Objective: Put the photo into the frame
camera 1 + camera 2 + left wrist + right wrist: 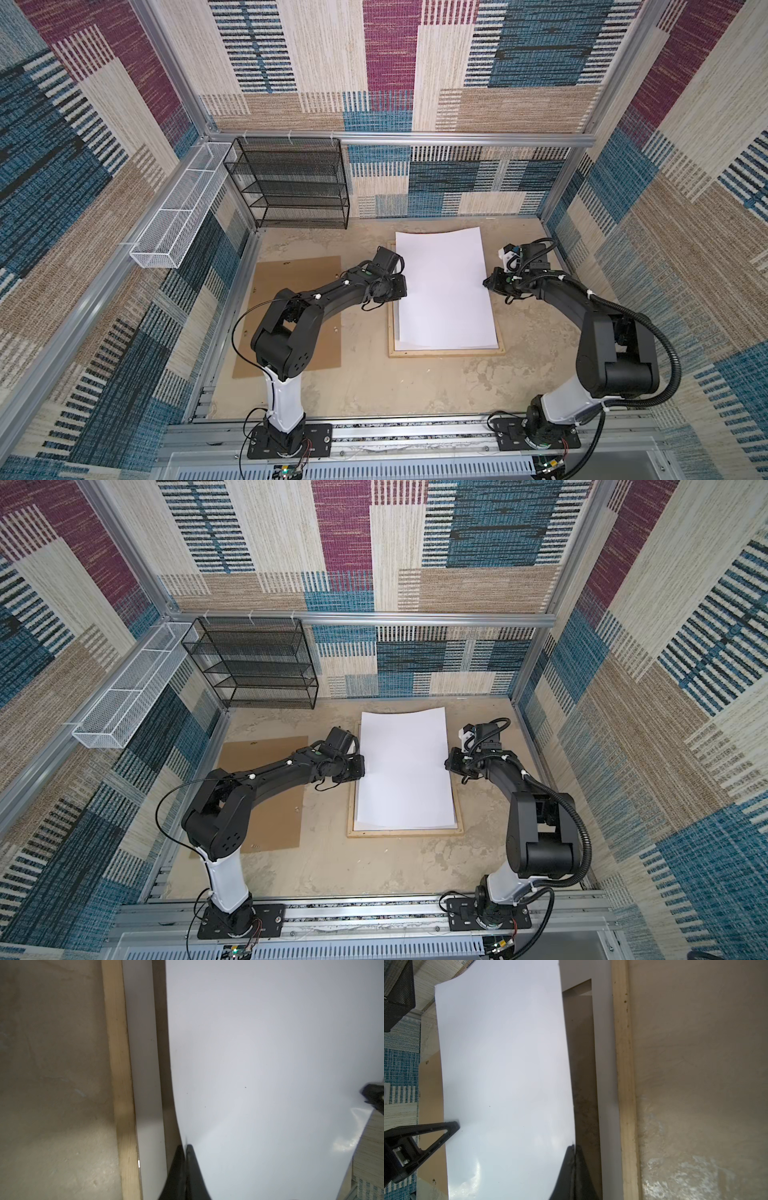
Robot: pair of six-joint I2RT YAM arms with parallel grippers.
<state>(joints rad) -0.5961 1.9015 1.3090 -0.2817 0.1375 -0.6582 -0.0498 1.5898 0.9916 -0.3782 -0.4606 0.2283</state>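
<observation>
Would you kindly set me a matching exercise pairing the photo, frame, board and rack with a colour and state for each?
Things:
1. photo
2. frame
3. board
4. rack

Colour and state:
A. black mesh, upright
B. white side up, gripped at both long edges
C. brown, lying flat beside the frame
D. pale wood, lying beneath the photo

Pairs: 1-B, 2-D, 3-C, 4-A

photo [444, 286]: plain white
frame [446, 353]: pale nat. wood
backing board [291, 270]: brown
mesh rack [291, 183]: blk
mesh basket [174, 220]: wht
walls [390, 54]: blue/maroon/beige patchwork w/ stripes
tabletop [374, 386]: mottled tan
</observation>
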